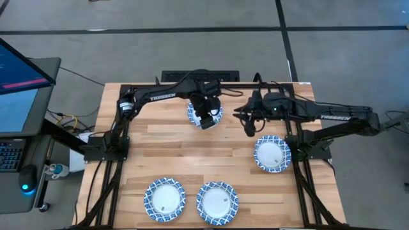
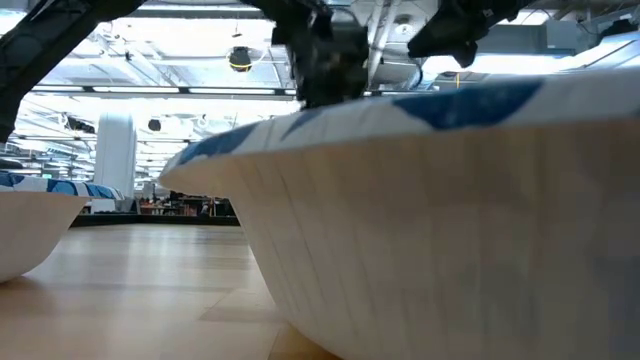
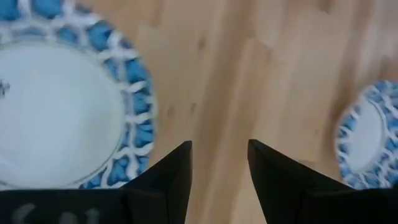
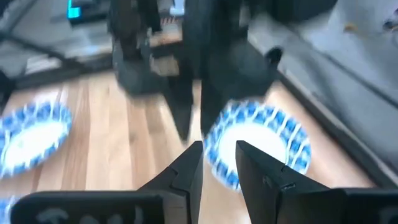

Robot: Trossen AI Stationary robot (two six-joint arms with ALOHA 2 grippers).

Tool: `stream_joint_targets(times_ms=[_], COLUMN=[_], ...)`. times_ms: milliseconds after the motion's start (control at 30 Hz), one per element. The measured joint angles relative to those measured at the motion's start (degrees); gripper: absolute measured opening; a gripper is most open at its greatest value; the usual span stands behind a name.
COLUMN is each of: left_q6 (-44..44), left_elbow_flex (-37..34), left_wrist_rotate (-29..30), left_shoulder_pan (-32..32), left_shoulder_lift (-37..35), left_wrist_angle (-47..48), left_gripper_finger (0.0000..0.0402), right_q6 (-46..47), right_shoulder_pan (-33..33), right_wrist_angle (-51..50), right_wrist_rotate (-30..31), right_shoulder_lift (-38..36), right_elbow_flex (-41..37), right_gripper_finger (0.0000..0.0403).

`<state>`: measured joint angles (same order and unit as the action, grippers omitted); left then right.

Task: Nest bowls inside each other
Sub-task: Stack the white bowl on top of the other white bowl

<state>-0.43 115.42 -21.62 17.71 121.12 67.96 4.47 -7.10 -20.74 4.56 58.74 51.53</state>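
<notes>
Overhead — left pincer [image 1: 208, 121] over bowl's [image 1: 194, 114] rim

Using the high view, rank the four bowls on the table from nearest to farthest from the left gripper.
From the left gripper:
1. Bowl at the table's far edge, directly beneath it.
2. Bowl on the right side.
3. Near-edge bowl at centre.
4. Near-edge bowl to the left.

Left arm reaches from table's [image 1: 160, 137] left edge across far side; left gripper [image 1: 208, 119] hangs near far middle of table, pointing down, fingers [image 3: 171, 171] narrowly parted, nothing between. Right arm stretches from table's right edge inward; right gripper [image 1: 249, 130] sits right of left gripper, above table's far half, fingers [image 4: 186, 171] slightly apart, empty.
</notes>
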Motion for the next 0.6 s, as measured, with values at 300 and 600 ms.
stream_joint_targets(times_ms=[300, 600], left_q6=[1.8, 1.4], left_elbow_flex=[7.5, 7.3], left_wrist_rotate=[7.6, 10.0], left_shoulder_pan=[-5.1, -7.5], left_shoulder_lift=[-7.4, -14.1], left_wrist_angle=[-1.6, -15.6], left_gripper_finger=[0.0146, 0.0146], right_q6=[3.2, 4.5], right_shoulder_pan=[3.0, 3.0], right_wrist_angle=[-24.0, -41.5], right_wrist_rotate=[4.6, 4.5], right_shoulder_lift=[-7.0, -16.7], right_elbow_flex=[0.0, 0.0], right_gripper_finger=[0.0118, 0.0118])
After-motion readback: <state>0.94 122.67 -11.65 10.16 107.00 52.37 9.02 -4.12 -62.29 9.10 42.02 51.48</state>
